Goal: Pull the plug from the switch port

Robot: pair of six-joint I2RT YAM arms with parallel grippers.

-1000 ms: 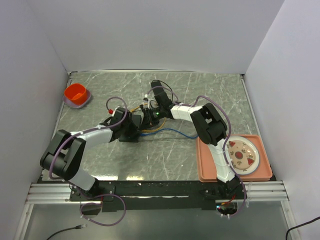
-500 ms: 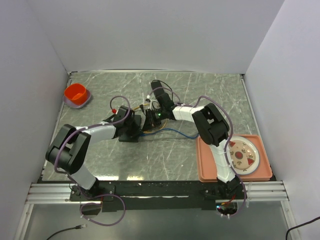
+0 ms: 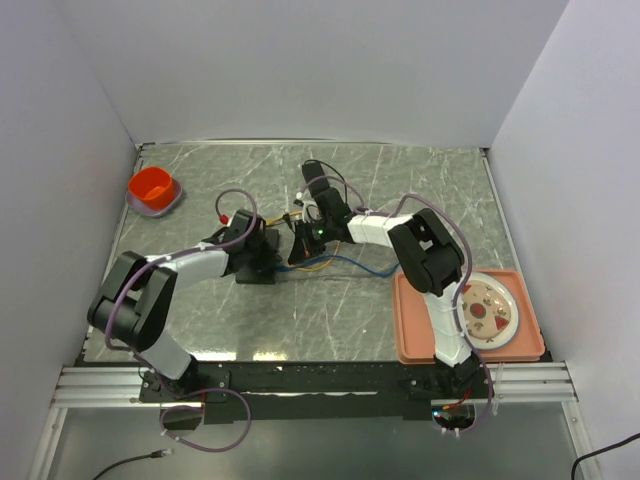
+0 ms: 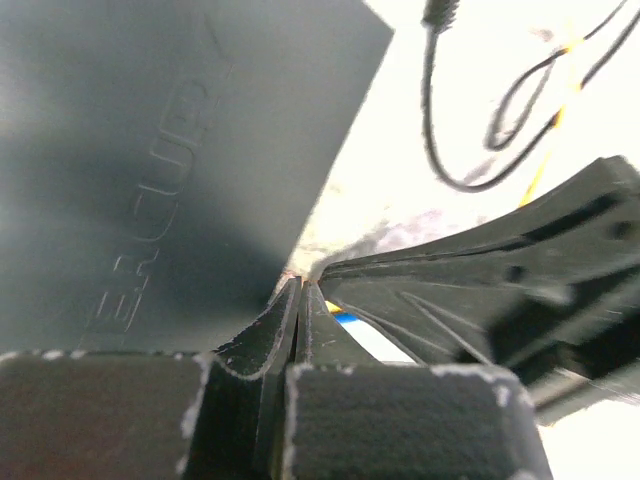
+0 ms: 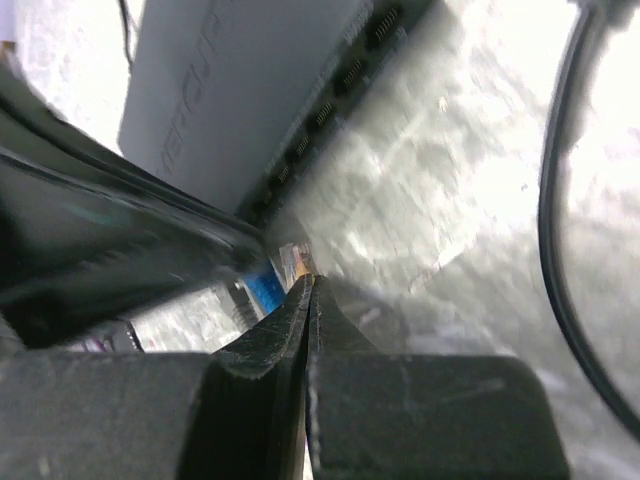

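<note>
Table (image 3: 420,190): grey marbled top. Both sets of fingers meet near its middle.

Tray (image 3: 412,345): salmon pink, well apart from both sets of fingers, out past the right arm. It carries a round plate (image 3: 511,300).

Switch box (image 4: 170,140): flat and matte black, with raised lettering on its face. It lies ahead and to the left of the left fingertips, its near corner right at their tips. From the right wrist it sits up and to the left of the right fingertips.

Bowl (image 3: 151,186): red, set in a pale purple dish, well apart from the left fingers on their far left.

Left gripper (image 4: 300,300): fingers pressed together, nothing visible between them.

Right gripper (image 5: 310,300): fingers pressed together, nothing visible between them. It faces the left gripper at close range.

Cables: a blue cable (image 3: 350,268) trails to the right of the right fingers. A thin black lead (image 4: 432,110) loops beyond the left fingertips, to their right.

Sockets (image 5: 345,75): a row in the box's long edge, running up and away from the right fingertips.

Plug (image 5: 268,288): blue boot with a clear tip, just beyond the right fingertips on their left, at the near end of the socket edge. Whether it sits in a socket cannot be told.
</note>
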